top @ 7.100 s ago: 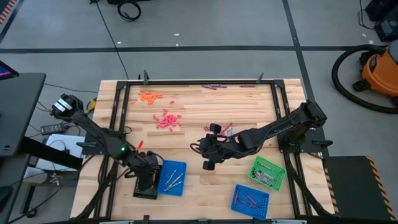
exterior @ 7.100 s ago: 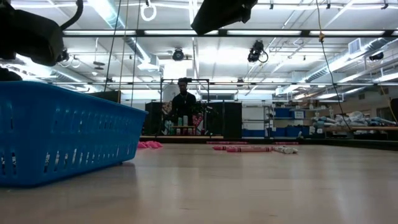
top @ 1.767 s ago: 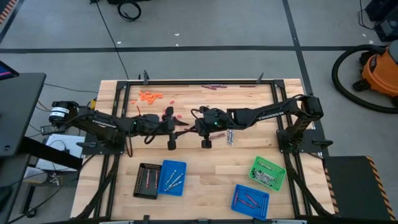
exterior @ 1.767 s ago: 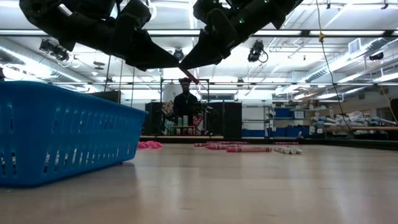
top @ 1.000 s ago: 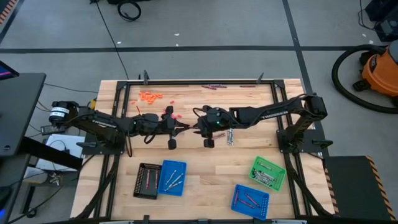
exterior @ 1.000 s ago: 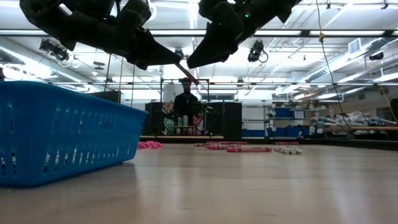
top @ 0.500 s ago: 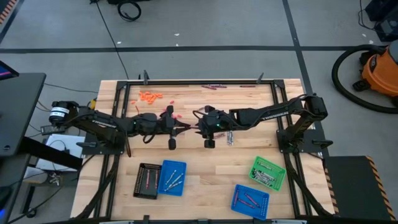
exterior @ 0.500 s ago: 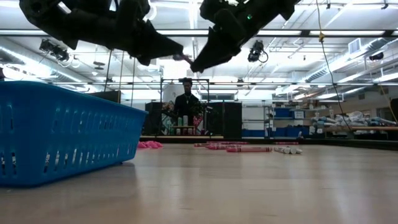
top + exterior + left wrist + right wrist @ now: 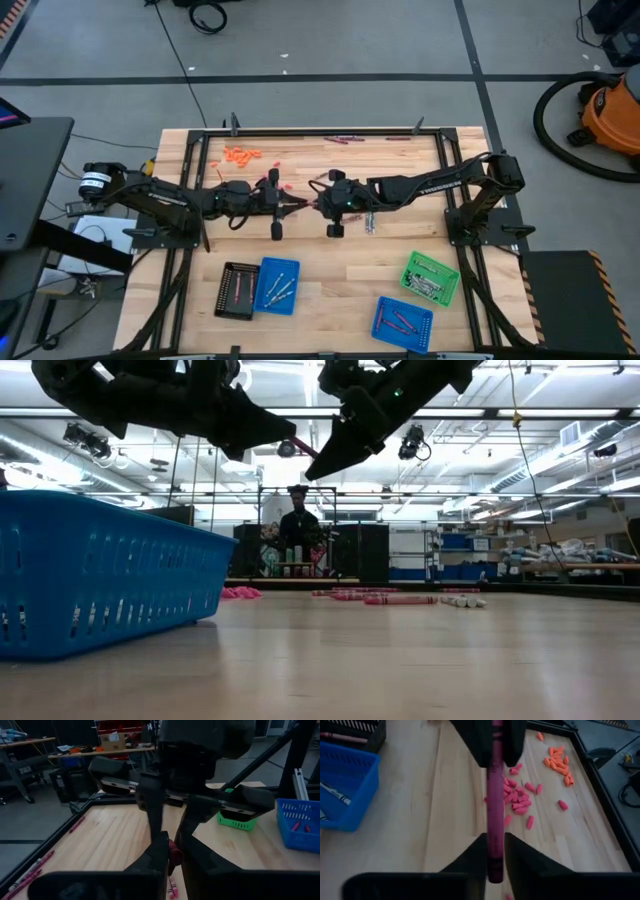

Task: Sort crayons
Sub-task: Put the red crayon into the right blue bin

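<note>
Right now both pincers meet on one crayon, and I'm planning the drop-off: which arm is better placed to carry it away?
Probably right: the right pincer has the crayon straight between its fingers, with the green tray and a blue tray on its side. The left pincer pinches only the tip.

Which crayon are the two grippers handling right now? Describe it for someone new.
Above the middle of the wooden table, the left gripper and right gripper meet tip to tip. The red-pink crayon spans between them, each gripper shut on one end. It alone is whole and airborne; other crayons lie on the table or in trays.
</note>
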